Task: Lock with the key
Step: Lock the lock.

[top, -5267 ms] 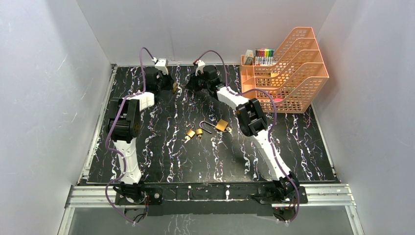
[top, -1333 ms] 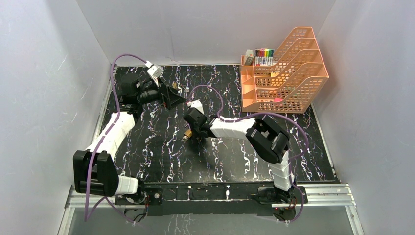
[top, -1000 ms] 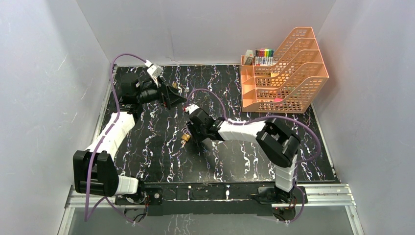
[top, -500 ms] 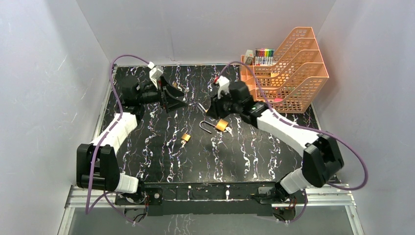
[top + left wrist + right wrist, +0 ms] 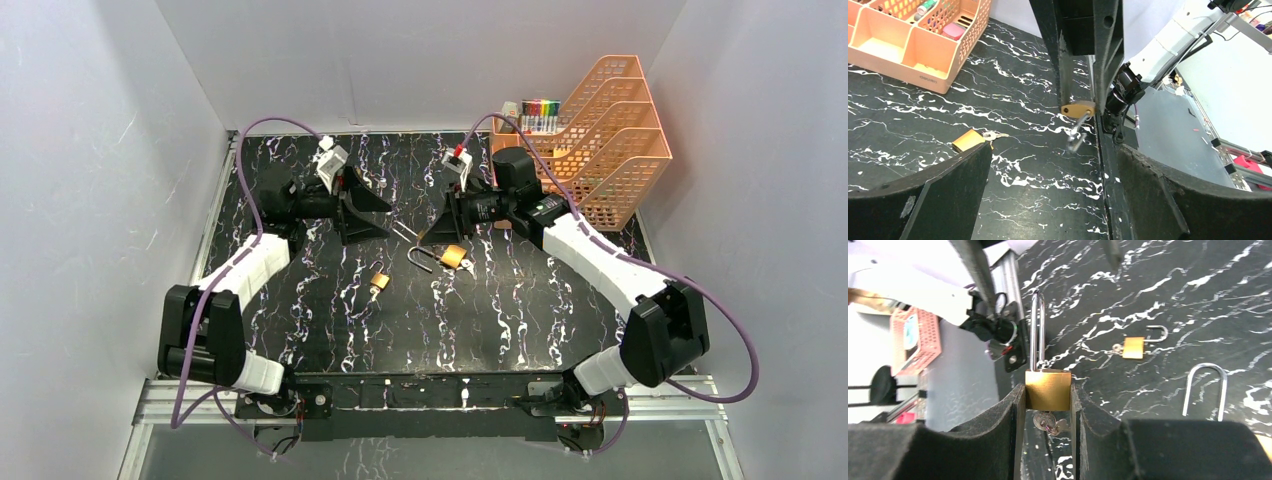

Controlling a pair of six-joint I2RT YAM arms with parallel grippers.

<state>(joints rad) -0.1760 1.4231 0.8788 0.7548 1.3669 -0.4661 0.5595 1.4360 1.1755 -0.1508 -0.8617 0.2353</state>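
I'd raised the padlock (image 5: pixel 1048 389), clamped in R gripper (image 5: pixel 1047 396), toward 1 o'clock; L gripper (image 5: pixel 1048 170) gaped empty, ready for locking.

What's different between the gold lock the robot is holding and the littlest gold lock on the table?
The held padlock is up off the table, squeezed in the right pincer; the little padlock lies flat on it, touched by nothing. The held padlock's loop is long, much taller than its body; the little padlock's loop is short. Both are brass with a silver loop and a key at the bottom.
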